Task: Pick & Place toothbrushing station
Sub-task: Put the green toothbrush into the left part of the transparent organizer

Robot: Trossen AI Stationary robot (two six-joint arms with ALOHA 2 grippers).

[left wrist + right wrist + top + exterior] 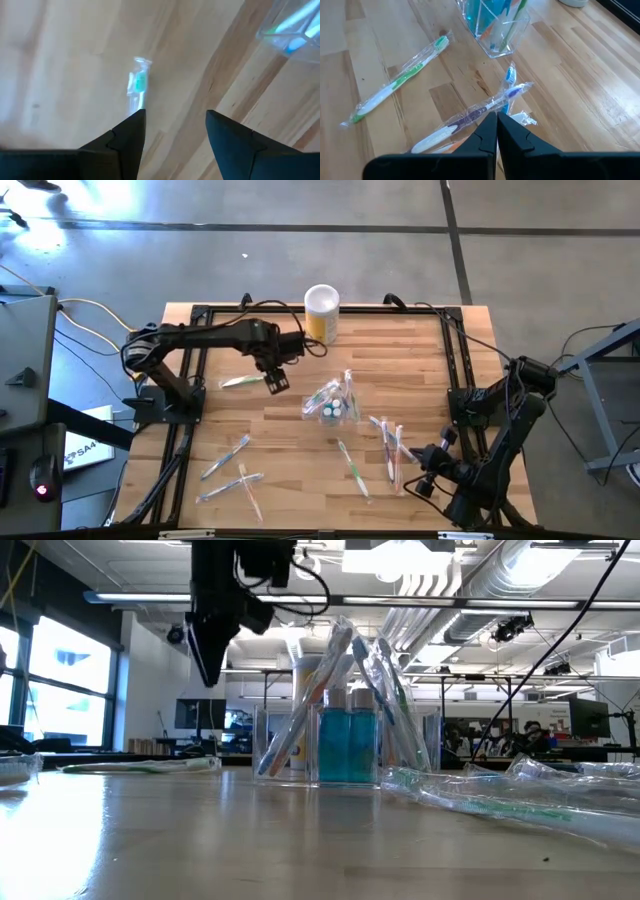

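Holder: we see it mid-table, upright, with brushes and teal tubes inside.
Left gripper: fingers spread, empty, raised above a wrapped brush left of the holder.
Right gripper: fingers pressed together, empty, above wrapped brushes near the table's right front.
Canister: behind the holder.

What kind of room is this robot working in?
Probably a robotics lab or workshop. The wooden table sits on a bare concrete floor, and behind it the low view shows exposed ceiling ducts and desks with monitors.
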